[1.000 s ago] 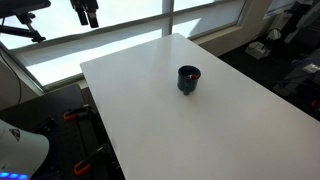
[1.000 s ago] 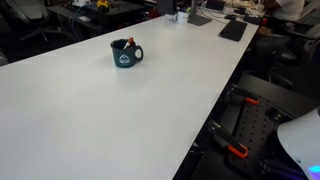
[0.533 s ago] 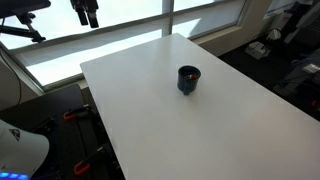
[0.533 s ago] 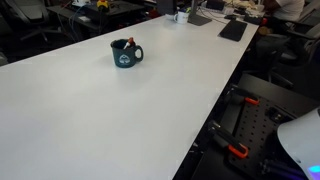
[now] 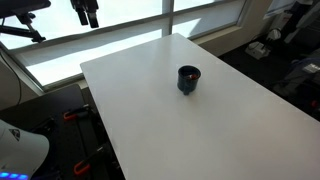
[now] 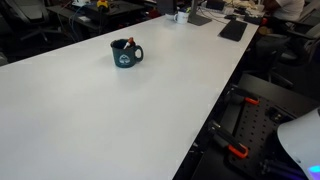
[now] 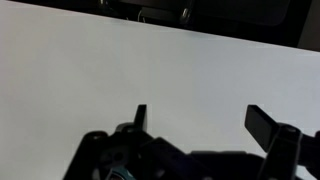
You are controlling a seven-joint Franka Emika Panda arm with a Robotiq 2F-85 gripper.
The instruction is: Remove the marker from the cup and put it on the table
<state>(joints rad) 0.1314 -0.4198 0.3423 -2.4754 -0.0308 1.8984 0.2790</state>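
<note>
Nothing has shifted since the earlier frames: cup, marker and claw sit just as they did. The claw point(image 7: 200, 124) hangs over bare table point(image 7: 160, 65) in the wrist view, its two fingers point(image 7: 264, 122) spread wide with nothing between them, so it is open and empty. Only a bit of the cup shows at the bottom edge there, mostly hidden behind the claw's body, with white surface and the table's dark edge beyond the fingertips.

In both exterior views the cup point(image 5: 188, 79) point(image 6: 126, 53) stands upright on the table point(image 5: 230, 130) point(image 6: 90, 120). The marker point(image 6: 131, 42) leans inside it, its tip poking just above the rim, which is the only part a claw could pinch. The wide spread suits that approach. I judge the task not yet begun: the claw must first travel to above the cup, line its fingers either side of the exposed tip, then descend without knocking the rim
</note>
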